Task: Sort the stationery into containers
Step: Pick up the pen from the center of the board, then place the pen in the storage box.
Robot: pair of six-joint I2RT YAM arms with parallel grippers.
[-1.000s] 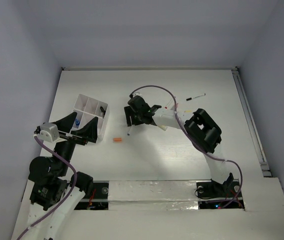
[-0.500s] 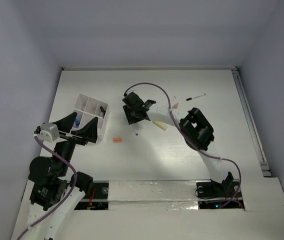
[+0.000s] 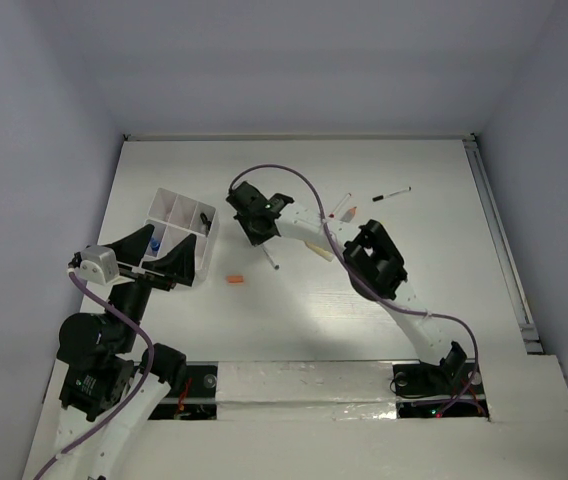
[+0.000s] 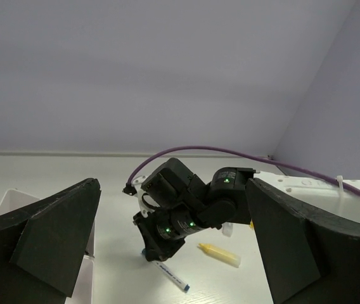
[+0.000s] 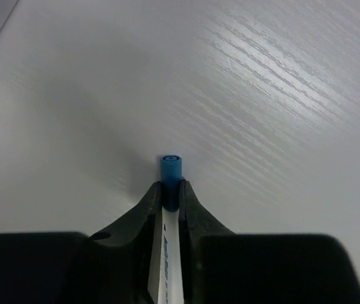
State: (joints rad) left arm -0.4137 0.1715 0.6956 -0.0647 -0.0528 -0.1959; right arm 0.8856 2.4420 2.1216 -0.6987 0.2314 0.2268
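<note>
The right gripper (image 5: pixel 170 190) is clamped on a blue-capped white pen (image 5: pixel 170 166), seemingly held just above the table (image 5: pixel 262 95), right of the white box (image 3: pixel 207 250), beside which the left gripper (image 3: pixel 156 256) stands wide apart.

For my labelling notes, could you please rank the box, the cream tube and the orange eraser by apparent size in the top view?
1. box, clearly largest
2. cream tube
3. orange eraser, only slightly shorter than the tube, so a close call

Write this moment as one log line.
right gripper: shut on pen | left gripper: open, by box
</note>
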